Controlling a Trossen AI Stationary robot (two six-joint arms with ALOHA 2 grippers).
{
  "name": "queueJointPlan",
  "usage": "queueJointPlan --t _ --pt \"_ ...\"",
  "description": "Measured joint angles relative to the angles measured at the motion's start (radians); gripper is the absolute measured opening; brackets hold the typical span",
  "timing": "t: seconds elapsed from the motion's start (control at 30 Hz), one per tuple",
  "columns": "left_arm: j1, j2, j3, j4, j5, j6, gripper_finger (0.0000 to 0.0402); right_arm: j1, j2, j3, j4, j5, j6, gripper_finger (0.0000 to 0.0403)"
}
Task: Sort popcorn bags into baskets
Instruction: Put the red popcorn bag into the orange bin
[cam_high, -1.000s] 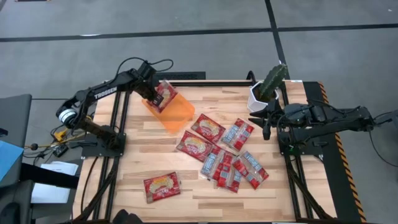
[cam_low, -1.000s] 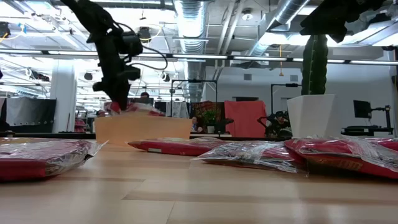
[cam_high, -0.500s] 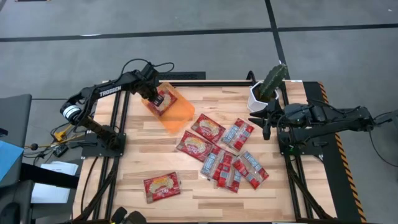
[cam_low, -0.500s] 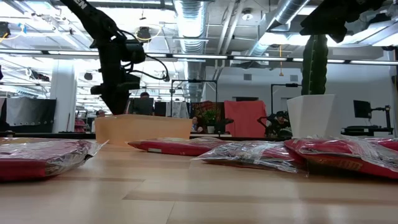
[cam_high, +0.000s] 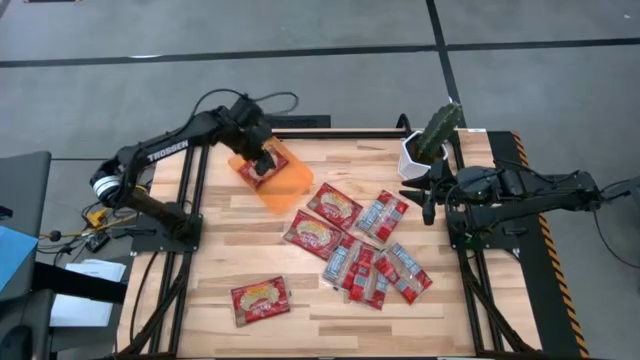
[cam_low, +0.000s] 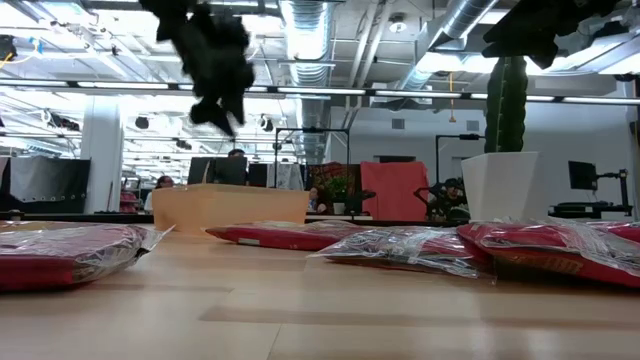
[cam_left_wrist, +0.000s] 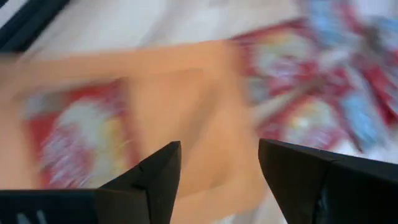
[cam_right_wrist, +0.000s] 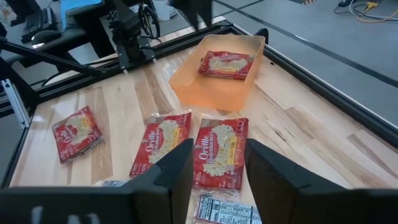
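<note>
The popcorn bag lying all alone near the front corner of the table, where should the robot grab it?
Probably by one short edge, coming straight down from above. That popcorn bag lies flat on the table, apart from the other bags, so its edges are free. The left gripper, open above the orange basket, is on the bag's side of the table.

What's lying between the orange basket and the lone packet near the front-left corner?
Nothing: bare wood from the orange basket to the lone packet, clear in the high view.

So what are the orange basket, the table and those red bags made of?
Basket: seemingly thin plastic, since the bag inside shows dimly through its wall. Table: pale wooden planks with visible grain, matte. Bags: probably glossy plastic film, crinkled and shiny at the edges.
</note>
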Motion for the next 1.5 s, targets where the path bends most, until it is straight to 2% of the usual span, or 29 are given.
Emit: queueJointPlan --t 0.07,0.23,0.33,0.4,0.57,0.67,0.77,0.93,1.03,1.5 --pt "-0.117 -0.005 0.031 0.003 -0.023 0.033 0.0203 0.000 0.000 0.000 0.000 0.000 -0.002 0.0173" --pt "-0.409 0.009 0.052 0.075 -0.157 0.168 0.0203 0.000 0.000 0.000 0.000 -0.001 -0.003 0.0176" --pt "-0.517 0.050 0.052 0.135 -0.206 0.199 0.0203 0.000 0.000 0.000 -0.002 -0.002 -0.005 0.0179" --pt "-0.549 0.090 0.052 0.157 -0.220 0.206 0.0203 0.001 0.000 0.000 -0.005 -0.003 -0.005 0.0181" --pt "-0.564 0.224 0.052 0.231 -0.232 0.221 0.0203 0.003 0.000 0.000 -0.028 -0.006 -0.005 0.0186" --pt "-0.557 0.300 0.052 0.271 -0.190 0.232 0.0208 0.002 0.000 0.000 -0.031 -0.020 -0.005 0.0190" --pt "-0.557 0.357 0.052 0.311 -0.169 0.247 0.0230 0.003 0.000 0.000 -0.032 -0.030 -0.005 0.0195" --pt "-0.557 0.423 0.079 0.314 -0.210 0.248 0.0284 0.002 0.000 0.000 -0.037 -0.031 -0.005 0.0202" --pt "-0.548 0.457 0.098 0.311 -0.204 0.273 0.0300 0.002 0.000 0.000 -0.037 -0.031 -0.005 0.0204" --pt "-0.477 0.583 0.118 0.252 -0.158 0.323 0.0276 0.002 0.000 0.000 -0.036 -0.031 -0.004 0.0196"
